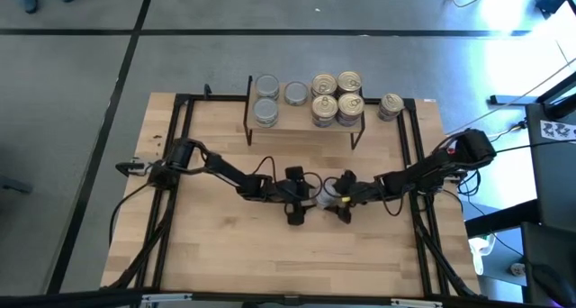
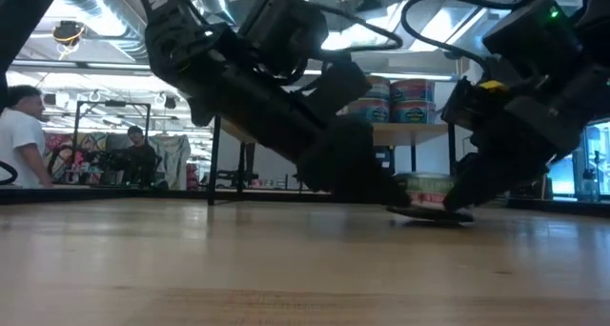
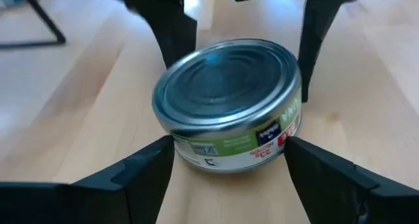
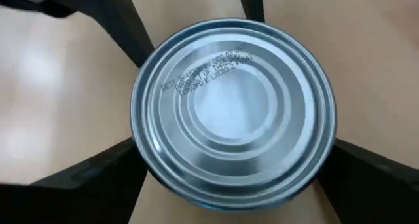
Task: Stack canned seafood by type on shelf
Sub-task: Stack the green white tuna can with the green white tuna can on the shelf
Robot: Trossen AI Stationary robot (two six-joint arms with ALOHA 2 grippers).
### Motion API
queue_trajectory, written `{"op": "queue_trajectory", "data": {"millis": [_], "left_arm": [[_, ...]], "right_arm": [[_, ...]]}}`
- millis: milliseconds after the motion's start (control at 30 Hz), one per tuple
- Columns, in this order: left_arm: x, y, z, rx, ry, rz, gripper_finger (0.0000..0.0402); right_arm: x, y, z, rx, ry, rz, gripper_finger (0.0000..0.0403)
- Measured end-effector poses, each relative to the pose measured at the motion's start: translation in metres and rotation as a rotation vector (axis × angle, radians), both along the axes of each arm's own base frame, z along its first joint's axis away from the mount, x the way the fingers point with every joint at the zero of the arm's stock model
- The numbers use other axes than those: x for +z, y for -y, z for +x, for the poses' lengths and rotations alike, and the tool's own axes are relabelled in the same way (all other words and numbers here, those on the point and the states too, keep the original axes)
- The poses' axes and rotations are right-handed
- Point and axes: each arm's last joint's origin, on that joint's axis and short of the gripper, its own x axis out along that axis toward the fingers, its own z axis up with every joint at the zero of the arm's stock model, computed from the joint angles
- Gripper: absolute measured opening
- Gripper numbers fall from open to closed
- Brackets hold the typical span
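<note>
Both grippers' fingers flank silver-lidded can.

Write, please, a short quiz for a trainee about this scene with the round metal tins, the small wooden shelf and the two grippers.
1. True or false: the small light-wood shelf on black legs holds only gold-lidded round tins.
2. Which gripper is closed on the silver-lidded green-label tin at the table's middle? A: left gripper. B: right gripper. C: neither.
3. Where is the single gold-lidded tin that is off the shelf?
Key: 1 false, silver-lidded tins stand there too. 2 C; both grippers' fingers stand open around it. 3 On the table, just right of the shelf.
</note>
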Motion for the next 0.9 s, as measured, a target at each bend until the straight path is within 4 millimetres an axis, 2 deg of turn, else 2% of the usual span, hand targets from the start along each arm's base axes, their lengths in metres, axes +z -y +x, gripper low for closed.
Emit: {"op": "queue_trajectory", "data": {"millis": [200, 633, 900], "left_arm": [[0.004, 0.009, -0.001, -0.024, 0.003, 0.126, 0.0285], [0.003, 0.015, -0.002, -0.215, -0.072, 0.483, 0.0285], [0.01, 0.016, 0.001, -0.231, -0.001, 0.559, 0.028]], "right_arm": [[0.003, -0.001, -0.002, -0.049, -0.021, 0.131, 0.0394], [0.006, -0.002, 0.0, -0.092, 0.004, 0.234, 0.0394], [0.009, -0.003, 0.002, -0.092, 0.036, 0.298, 0.0394]]}}
